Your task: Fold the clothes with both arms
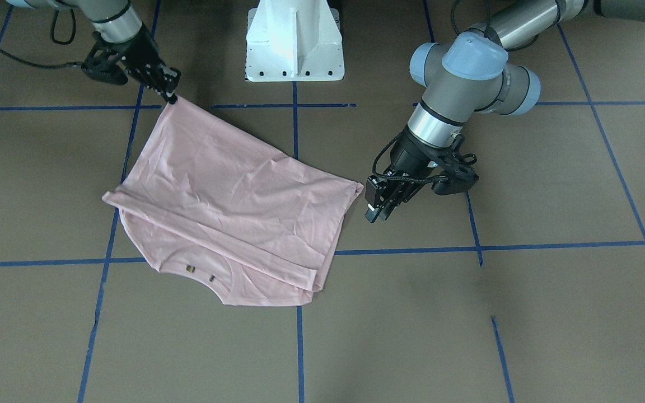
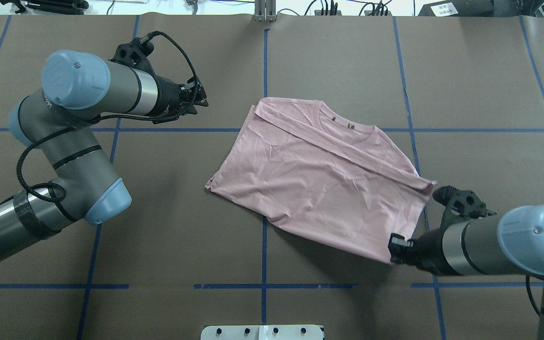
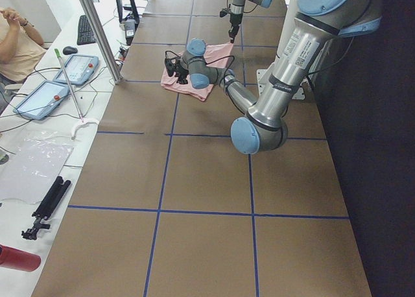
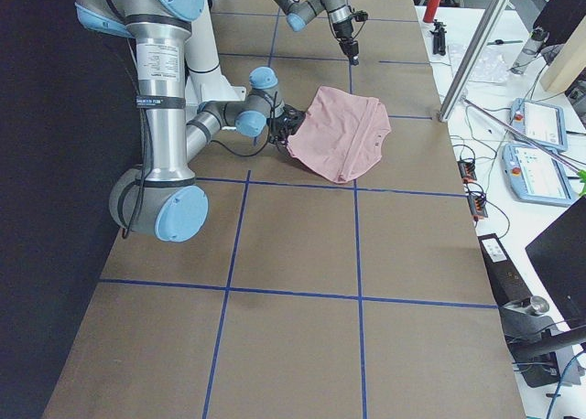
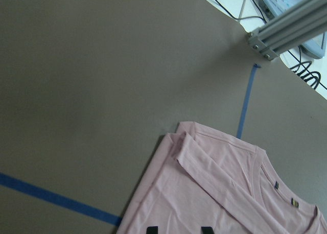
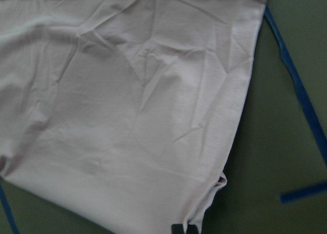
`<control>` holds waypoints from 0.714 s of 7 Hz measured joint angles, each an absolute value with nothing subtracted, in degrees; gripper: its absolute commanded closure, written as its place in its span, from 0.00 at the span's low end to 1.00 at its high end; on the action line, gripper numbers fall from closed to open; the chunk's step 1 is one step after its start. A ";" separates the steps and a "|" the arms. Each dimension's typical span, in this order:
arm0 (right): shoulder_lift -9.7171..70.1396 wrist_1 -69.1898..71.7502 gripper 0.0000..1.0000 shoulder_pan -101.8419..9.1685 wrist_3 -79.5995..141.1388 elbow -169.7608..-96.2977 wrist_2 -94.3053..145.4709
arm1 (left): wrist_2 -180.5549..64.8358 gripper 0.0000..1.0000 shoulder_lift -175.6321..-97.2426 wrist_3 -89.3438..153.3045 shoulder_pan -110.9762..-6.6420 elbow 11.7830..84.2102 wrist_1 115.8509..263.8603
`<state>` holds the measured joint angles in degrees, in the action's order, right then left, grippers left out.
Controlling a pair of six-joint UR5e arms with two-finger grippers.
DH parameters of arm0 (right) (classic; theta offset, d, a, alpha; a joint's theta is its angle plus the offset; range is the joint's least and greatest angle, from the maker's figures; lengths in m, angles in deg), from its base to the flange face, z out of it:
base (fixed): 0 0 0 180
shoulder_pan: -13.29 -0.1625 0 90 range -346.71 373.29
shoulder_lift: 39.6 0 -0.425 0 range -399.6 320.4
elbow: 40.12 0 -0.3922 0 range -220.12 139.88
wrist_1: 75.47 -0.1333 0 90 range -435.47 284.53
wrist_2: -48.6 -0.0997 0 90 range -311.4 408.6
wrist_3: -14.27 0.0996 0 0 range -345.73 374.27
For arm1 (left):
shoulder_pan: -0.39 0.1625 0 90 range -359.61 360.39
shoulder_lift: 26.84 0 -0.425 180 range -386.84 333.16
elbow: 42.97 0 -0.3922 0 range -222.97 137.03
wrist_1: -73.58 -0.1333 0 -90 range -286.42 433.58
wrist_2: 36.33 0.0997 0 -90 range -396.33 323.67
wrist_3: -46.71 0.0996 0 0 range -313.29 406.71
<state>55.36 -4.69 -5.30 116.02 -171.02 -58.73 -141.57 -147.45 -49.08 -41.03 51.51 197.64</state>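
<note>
The right gripper, upper left of the front view, has its fingers clenched on the very tip of one corner of the shirt. The left gripper, right of centre, has its fingers apart and empty, near the opposite corner but not touching it. The shirt lies partly folded, centre-left on the table. So thin a pinch could slip under a pull, and hauling one corner alone would likely drag the cloth and skew the fold.
</note>
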 measured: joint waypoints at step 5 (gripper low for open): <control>54.64 -5.06 0.00 1.42 115.63 -165.46 -62.16 | -142.20 0.55 -146.27 -53.97 -37.93 53.96 195.72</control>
<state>54.64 -5.06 1.42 115.63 -165.46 -62.16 -142.20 -146.27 -53.97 -37.93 53.96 195.72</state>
